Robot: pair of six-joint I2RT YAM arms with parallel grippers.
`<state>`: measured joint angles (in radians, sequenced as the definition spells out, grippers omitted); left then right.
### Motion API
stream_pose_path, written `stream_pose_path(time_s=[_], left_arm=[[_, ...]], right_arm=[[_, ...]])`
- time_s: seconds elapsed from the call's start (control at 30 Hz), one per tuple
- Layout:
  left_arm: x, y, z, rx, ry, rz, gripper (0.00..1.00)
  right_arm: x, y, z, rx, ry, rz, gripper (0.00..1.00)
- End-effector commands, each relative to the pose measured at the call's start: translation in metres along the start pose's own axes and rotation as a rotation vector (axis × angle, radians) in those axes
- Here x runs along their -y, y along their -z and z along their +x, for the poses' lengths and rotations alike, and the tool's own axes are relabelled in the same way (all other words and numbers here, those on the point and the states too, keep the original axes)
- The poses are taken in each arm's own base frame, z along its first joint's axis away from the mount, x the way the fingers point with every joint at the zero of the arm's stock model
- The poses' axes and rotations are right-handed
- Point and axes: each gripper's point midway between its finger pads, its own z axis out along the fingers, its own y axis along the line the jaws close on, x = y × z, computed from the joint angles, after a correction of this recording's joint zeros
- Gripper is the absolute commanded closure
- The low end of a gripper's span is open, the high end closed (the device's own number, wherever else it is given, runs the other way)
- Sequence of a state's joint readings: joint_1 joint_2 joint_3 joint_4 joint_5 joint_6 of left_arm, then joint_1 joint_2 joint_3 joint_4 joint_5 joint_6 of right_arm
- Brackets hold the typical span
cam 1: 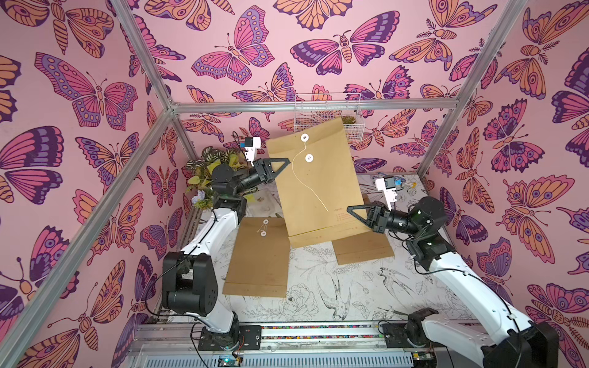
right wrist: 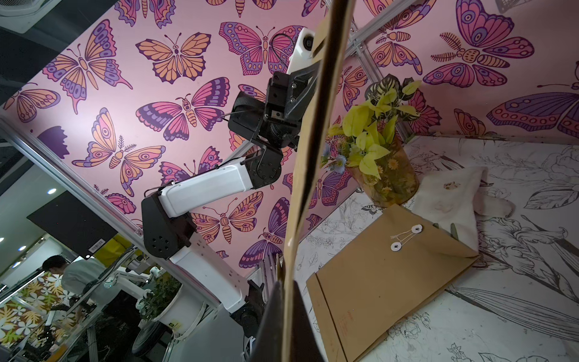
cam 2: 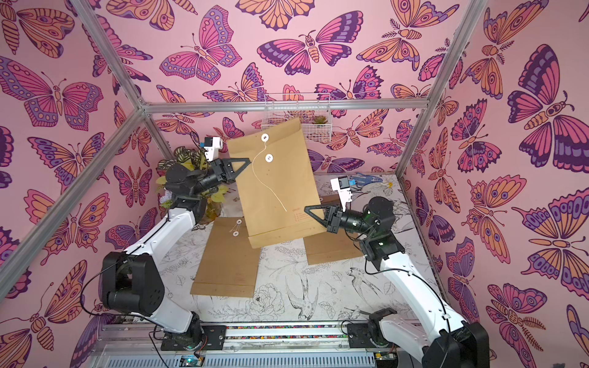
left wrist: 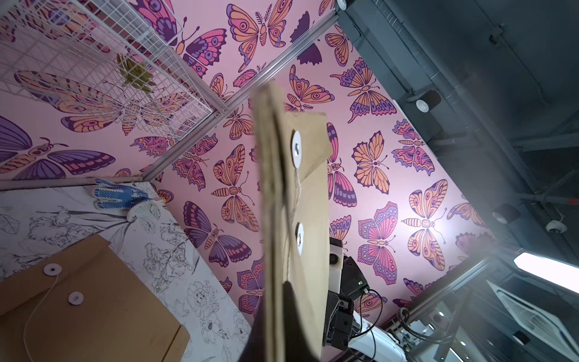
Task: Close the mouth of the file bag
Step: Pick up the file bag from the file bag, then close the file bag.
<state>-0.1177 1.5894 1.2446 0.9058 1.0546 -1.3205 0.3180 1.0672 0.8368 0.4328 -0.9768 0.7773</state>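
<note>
— Well, where do we have it?
— Off the counter [cam 1: 318, 286] altogether. The file bag [cam 1: 315, 191] hangs tilted in the air between our arms. Below it a tied bag [cam 1: 258, 255] lies flat, and a third bag [cam 1: 363, 248] is partly hidden beneath the raised one.
— And our grip?
— Our left hand [cam 1: 284, 161] is clamped on the upper part of one long edge. Our right hand [cam 1: 350, 209] is pinched shut on the opposite edge, down near the bottom fold. Both hold paper only.
— How do we expect it to handle?
— Light, we think, and stiff enough to stay flat from two edge grips. It is thin card, though, so it would crease if our hands twisted against each other.
— Is the mouth shut?
— The flap [left wrist: 310, 141] looks folded down in the left wrist view. The string [cam 1: 306, 181] hangs loose from the upper disc [cam 1: 304, 137] and trails past the lower disc [cam 1: 309, 157], wound on nothing.
— So the string is what we take next?
— We judge so. It is limp and thin and would easily slip from a pinch. We would take it a little above its free end while the other hand keeps the bag's edge steady.
</note>
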Motion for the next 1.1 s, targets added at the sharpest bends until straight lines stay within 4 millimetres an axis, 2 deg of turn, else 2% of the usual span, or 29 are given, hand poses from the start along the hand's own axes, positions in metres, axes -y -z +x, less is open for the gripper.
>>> stream_pose_path(time_s=[0.0,0.1,0.23,0.3,0.37,0.53,0.7,0.87,0.97,1.07], left_arm=[[0.016,0.010,-0.004,0.014,-0.088,0.016,1.00],[0.012,0.023,-0.013,0.048,-0.118,-0.026,1.00],[0.007,0.031,-0.014,0.040,-0.189,-0.105,1.00],[0.003,0.035,-0.010,0.028,-0.231,-0.171,1.00],[0.001,0.037,-0.008,0.022,-0.262,-0.213,1.00],[0.004,0.038,-0.004,-0.001,-0.333,-0.283,1.00],[0.021,0.035,-0.004,-0.015,-0.376,-0.289,1.00],[0.038,0.026,0.001,-0.036,-0.404,-0.271,1.00],[0.048,0.020,0.003,-0.045,-0.420,-0.262,1.00],[0.059,0.015,0.005,-0.049,-0.440,-0.251,1.00]], right_arm=[[0.017,-0.001,0.003,-0.019,-0.022,0.077,0.72],[0.041,0.008,0.009,-0.027,-0.049,0.233,0.51],[0.078,0.034,0.012,-0.001,-0.021,0.520,0.43],[0.087,0.040,0.015,-0.026,0.006,0.590,0.41],[0.088,0.037,0.017,-0.056,0.032,0.616,0.41],[0.080,0.002,0.020,-0.074,0.191,0.621,0.39],[0.072,-0.039,0.017,0.011,0.305,0.563,0.41],[0.064,-0.075,0.025,0.034,0.406,0.528,0.44],[0.059,-0.093,0.026,0.053,0.461,0.517,0.45],[0.062,-0.106,0.025,0.079,0.472,0.525,0.45]])
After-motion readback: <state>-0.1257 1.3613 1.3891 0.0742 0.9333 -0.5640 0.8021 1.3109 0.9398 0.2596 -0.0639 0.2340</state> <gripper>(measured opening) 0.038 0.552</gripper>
